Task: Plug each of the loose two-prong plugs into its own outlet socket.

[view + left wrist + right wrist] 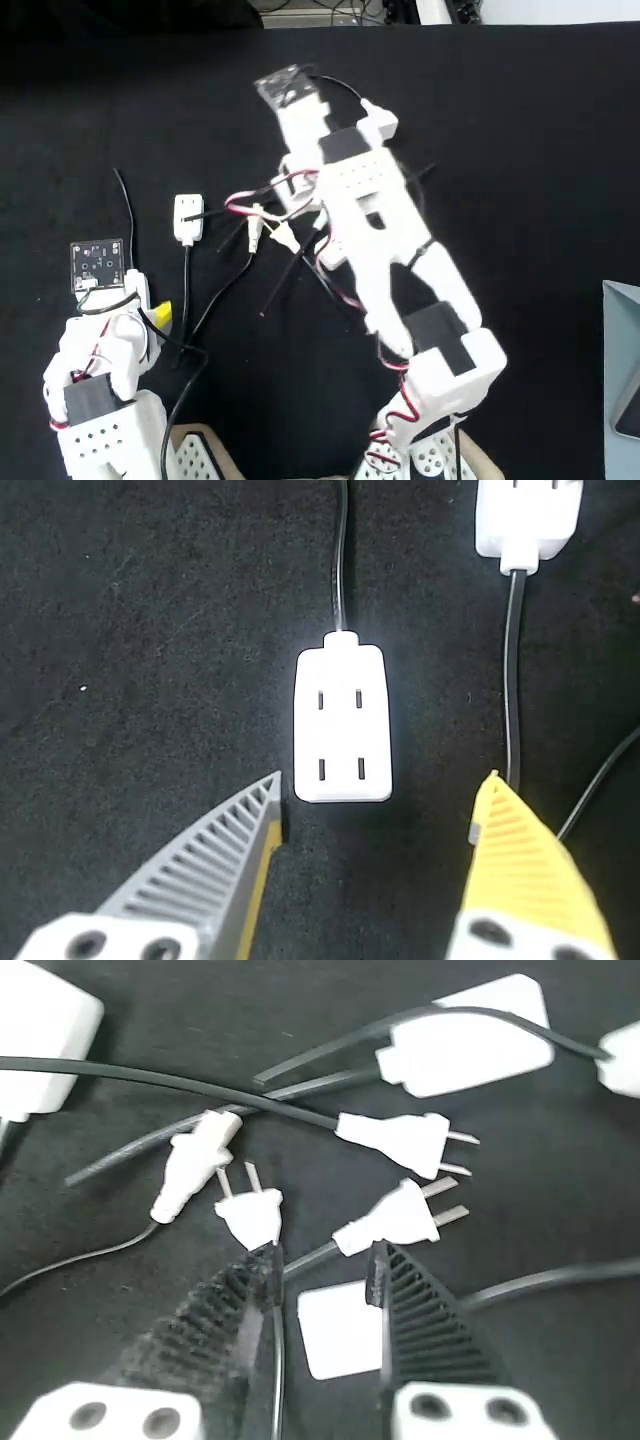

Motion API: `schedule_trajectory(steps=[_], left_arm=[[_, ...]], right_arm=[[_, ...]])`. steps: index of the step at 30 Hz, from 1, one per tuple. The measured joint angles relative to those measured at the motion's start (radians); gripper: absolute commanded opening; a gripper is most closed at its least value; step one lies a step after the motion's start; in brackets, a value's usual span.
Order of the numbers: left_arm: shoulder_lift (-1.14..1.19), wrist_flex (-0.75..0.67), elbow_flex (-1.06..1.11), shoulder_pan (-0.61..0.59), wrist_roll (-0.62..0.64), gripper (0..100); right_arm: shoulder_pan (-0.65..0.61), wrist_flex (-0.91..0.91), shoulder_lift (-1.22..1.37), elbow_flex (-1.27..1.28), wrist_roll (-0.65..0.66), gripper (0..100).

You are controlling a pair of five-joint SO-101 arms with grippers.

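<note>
A white outlet block point(342, 725) with two empty sockets lies flat, just ahead of my open left gripper point(382, 780), between the grey and yellow fingers. A second white outlet point(528, 515) lies farther off, also seen as the outlet point(187, 217) in the high view. My right gripper point(320, 1250) is open over a cluster of loose two-prong plugs. One plug point(250, 1210) sits at the tip of a black finger point(240, 1290), another plug point(400, 1215) lies just past the other finger. Two more plugs point(405, 1140) point(190, 1170) lie beyond.
Black cables point(215, 290) cross the black table between the arms. White blocks point(465, 1045) point(340, 1330) point(40, 1020) lie around the plugs. A grey object point(622, 370) sits at the table's right edge.
</note>
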Motion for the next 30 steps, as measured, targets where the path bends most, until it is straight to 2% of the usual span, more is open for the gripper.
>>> schedule_trajectory(steps=[7,12,19,28,30], left_arm=[[0.000,0.000,0.000,0.000,0.000,30],[0.000,0.000,0.008,0.000,-0.028,30],[0.000,0.000,0.012,0.000,-0.031,30],[0.000,0.000,0.012,0.000,-0.031,30],[0.000,0.000,0.012,0.000,-0.031,30]], right_arm=[[0.000,-0.160,0.000,0.118,0.275,14.2],[0.002,-0.184,0.083,0.118,0.394,14.2],[0.058,-0.184,0.262,-0.012,0.474,14.2],[0.078,-0.184,0.399,-0.192,0.482,14.3],[0.078,-0.184,0.410,-0.203,0.482,17.0]])
